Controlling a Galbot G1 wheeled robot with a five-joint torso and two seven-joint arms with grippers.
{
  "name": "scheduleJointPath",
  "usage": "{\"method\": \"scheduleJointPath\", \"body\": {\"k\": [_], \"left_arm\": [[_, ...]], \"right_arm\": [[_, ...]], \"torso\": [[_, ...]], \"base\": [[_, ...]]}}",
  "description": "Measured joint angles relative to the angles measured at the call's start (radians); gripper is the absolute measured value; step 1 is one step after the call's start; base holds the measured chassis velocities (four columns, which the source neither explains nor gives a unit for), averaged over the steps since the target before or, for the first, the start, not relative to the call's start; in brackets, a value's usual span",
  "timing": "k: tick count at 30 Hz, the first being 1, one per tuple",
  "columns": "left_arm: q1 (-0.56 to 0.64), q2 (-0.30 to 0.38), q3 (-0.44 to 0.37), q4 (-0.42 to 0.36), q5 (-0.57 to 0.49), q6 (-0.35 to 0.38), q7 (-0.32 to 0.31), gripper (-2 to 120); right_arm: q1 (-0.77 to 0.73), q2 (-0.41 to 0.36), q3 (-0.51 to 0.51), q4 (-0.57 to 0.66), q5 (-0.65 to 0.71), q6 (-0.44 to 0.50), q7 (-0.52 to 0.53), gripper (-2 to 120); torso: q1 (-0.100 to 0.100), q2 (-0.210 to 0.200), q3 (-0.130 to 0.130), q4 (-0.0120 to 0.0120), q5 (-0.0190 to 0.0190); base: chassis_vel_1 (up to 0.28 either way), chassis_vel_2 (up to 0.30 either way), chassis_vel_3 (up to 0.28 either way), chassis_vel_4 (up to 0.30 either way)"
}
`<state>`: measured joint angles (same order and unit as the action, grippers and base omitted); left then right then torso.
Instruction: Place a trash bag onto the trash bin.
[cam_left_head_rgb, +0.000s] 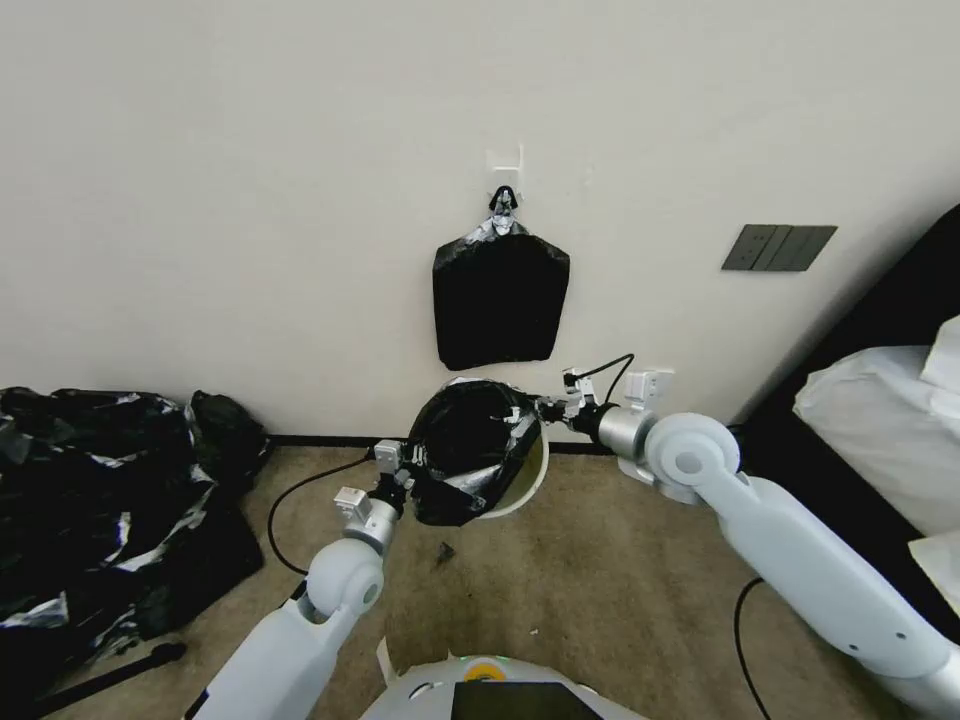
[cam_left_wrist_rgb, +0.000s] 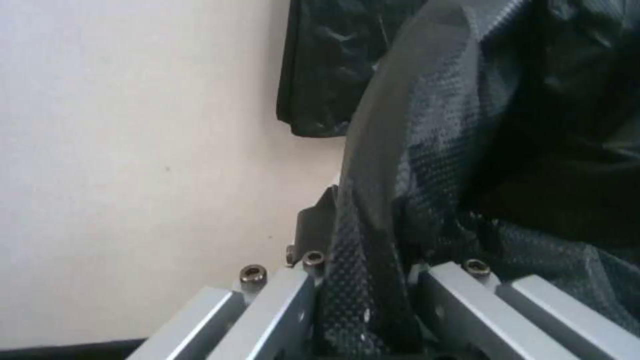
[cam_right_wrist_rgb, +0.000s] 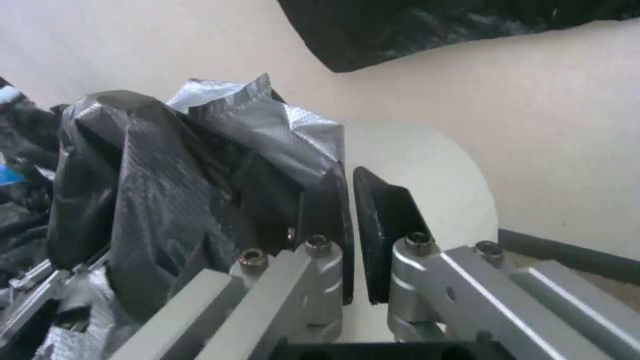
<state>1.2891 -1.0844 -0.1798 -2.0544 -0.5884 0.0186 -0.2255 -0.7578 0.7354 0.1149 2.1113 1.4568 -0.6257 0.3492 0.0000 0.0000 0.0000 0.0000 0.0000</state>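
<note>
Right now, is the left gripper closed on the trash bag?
Yes: in the left wrist view the left gripper pinches a fold of the trash bag between its fingers.

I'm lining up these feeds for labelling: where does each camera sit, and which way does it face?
Head: looks down at the trash bin by the wall; both arms show.
Left wrist: on the left gripper, facing the wall, shut on the trash bag.
Right wrist: on the right gripper, facing bin and bag.
All three share the bag.
</note>
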Motion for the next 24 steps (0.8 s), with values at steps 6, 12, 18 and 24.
{"method": "scheduleJointPath", "body": {"k": [6, 12, 18, 24], "left_arm": [[-0.005, -0.006, -0.009, 0.001, -0.080, -0.002, -0.001, 1], [-0.022, -0.012, -0.020, 0.006, -0.158, -0.002, -0.008, 1], [-0.047, -0.019, -0.009, 0.017, -0.196, 0.016, -0.049, 1], [-0.072, -0.023, 0.004, 0.033, -0.181, 0.037, -0.109, 1]], "right_arm": [[-0.027, 0.002, 0.027, -0.007, -0.002, 0.012, -0.020, 6], [-0.057, 0.003, 0.060, -0.002, -0.008, 0.022, -0.028, 7], [-0.125, 0.012, 0.141, 0.037, -0.031, 0.054, 0.012, 32], [-0.168, 0.017, 0.241, 0.104, -0.038, 0.055, 0.054, 50]], "torso": [[0.000, 0.000, 0.000, 0.0000, 0.0001], [0.000, 0.000, 0.000, 0.0000, 0.0000], [0.000, 0.000, 0.000, 0.0000, 0.0000], [0.000, 0.000, 0.000, -0.0002, -0.0001]], "base": [[0.000, 0.000, 0.000, 0.000], [0.000, 0.000, 0.000, 0.000], [0.000, 0.000, 0.000, 0.000], [0.000, 0.000, 0.000, 0.000]]}}
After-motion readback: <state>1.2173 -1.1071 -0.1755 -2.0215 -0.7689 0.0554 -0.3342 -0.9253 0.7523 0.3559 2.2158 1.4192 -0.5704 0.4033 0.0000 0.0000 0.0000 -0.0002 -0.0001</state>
